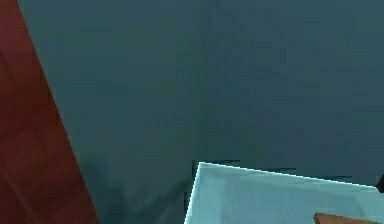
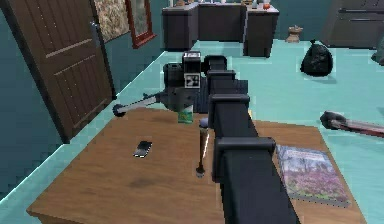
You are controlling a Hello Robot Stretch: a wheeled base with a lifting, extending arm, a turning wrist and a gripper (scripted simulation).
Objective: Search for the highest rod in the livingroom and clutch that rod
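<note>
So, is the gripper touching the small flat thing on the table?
Apart. The arm side view shows bare tabletop between the gripper and the small flat thing lying on the wooden table.

Ahead, a dark teal wall [image 1: 200, 80] met a pale aqua floor [image 1: 250, 195], with a reddish-brown door [image 1: 30, 130] on the forward view's left and a corner of the wooden desk [image 1: 350, 217] at the bottom right. To the arm's side, the brown desk [image 2: 100, 185] stood on the same aqua floor [image 2: 290, 95], near a panelled brown door [image 2: 60, 60] set in the teal wall [image 2: 12, 120]. Two framed pictures [image 2: 112, 18] hung beyond the door. Dark cabinets [image 2: 215, 25] lined the far end of the room, and a black bag [image 2: 318, 60] sat on the floor to their right.
</note>
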